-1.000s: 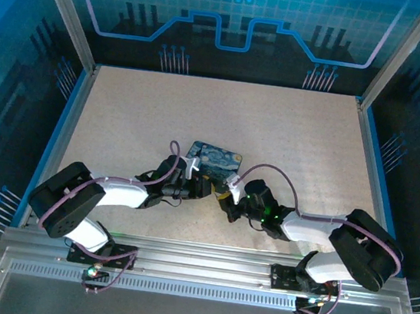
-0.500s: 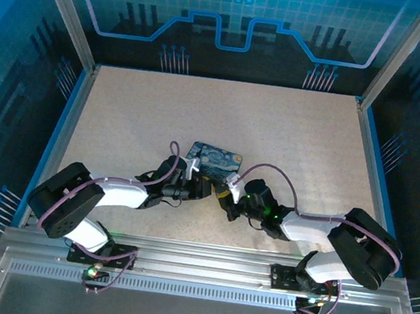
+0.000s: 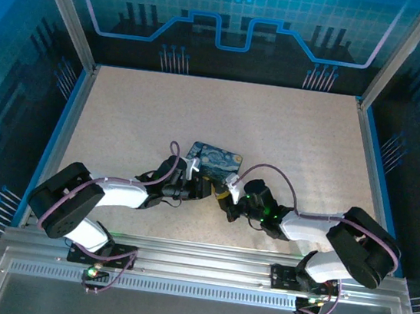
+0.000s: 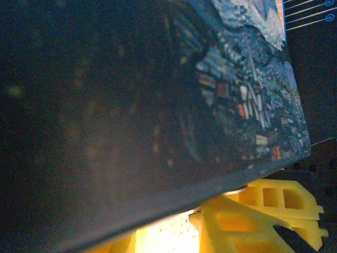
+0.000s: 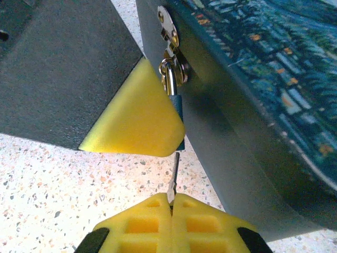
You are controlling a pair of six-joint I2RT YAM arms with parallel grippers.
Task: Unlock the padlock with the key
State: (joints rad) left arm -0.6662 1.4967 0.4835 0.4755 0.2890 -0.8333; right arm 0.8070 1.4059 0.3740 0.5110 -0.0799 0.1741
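The small padlock [image 5: 177,108] hangs by its silvery shackle from the clasp [image 5: 167,23] on the front wall of the blue painted tin [image 3: 214,157]. A yellow pad of my left gripper [image 5: 134,118] covers most of the padlock's dark body and holds it out sideways. In the left wrist view the left gripper [image 4: 174,226] sits under the tin's dark side, its fingertips partly hidden. My right gripper [image 5: 171,203] is shut on the thin dark key [image 5: 173,176]. The key's tip points at the padlock's lower end, just short of it or touching.
Both grippers meet at the tin's near edge, left gripper [image 3: 202,189] and right gripper [image 3: 225,197] almost touching. The speckled table [image 3: 305,139] stretches free to the back and sides, bounded by a blue rim and aluminium posts.
The right arm has not moved. The left arm and the tin have stayed put.
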